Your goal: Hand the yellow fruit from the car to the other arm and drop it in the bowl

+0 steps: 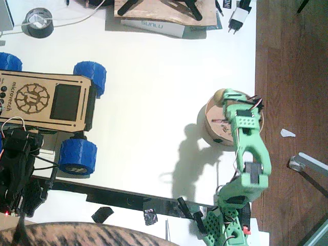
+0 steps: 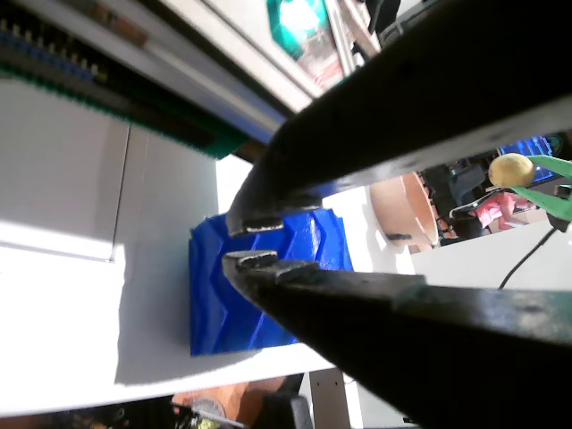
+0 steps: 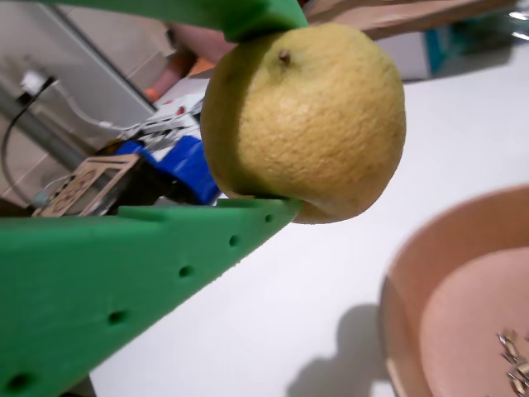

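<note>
Fixed view showed the green right arm (image 1: 245, 154) reaching over the bowl (image 1: 211, 125), its gripper (image 3: 273, 116) clenched on the yellow fruit (image 3: 306, 120) at the bowl's rim. The black left gripper (image 2: 259, 243) sat nearly closed and empty beside the car (image 1: 46, 100). Handover looked complete; next, I judged, centring over the bowl and release.

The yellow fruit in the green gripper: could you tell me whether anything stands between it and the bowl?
Nothing visible does. The right gripper holds the yellow fruit clamped between its fingers, with the bowl open right beside and below it.
</note>
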You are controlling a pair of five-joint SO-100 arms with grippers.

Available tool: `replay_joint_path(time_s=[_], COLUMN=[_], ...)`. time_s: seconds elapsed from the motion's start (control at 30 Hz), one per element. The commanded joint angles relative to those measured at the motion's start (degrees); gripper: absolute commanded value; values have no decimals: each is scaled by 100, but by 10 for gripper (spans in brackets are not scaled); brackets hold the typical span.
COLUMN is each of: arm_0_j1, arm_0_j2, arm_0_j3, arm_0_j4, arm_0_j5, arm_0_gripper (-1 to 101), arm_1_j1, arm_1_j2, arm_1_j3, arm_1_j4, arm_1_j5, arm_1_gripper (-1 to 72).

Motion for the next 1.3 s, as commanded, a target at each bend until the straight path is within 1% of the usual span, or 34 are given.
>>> replay_joint_path(time_s=[0.0,0.17,0.4,0.63,1.1,1.17,1.2,1.27], arm_0_j1=[-26,-26,-26,-26,-26,-26,-26,-26], arm_0_j2=[-44,-44,-70,-79,-79,-79,-79,-79], arm_0_j3=[-9,-9,-18,-18,-18,-18,-18,-18], arm_0_j4=[-105,-105,-158,-158,-158,-158,-158,-158], arm_0_j5=[70,70,70,70,70,70,70,70], arm_0_gripper=[0,0,0,0,0,0,0,0], arm_1_j1=[105,114,158,255,413,413,413,422], arm_1_j2=[-176,-642,-1354,-1811,-1969,-1960,-1951,-1934], arm_1_j3=[-624,-1055,-1916,-2320,-2487,-2487,-2470,-2452], arm_1_j4=[44,141,729,896,1125,1125,1125,1125], arm_1_j5=[105,211,369,396,448,352,316,281], arm_1_gripper=[-2,-2,-2,-2,-2,1,17,101])
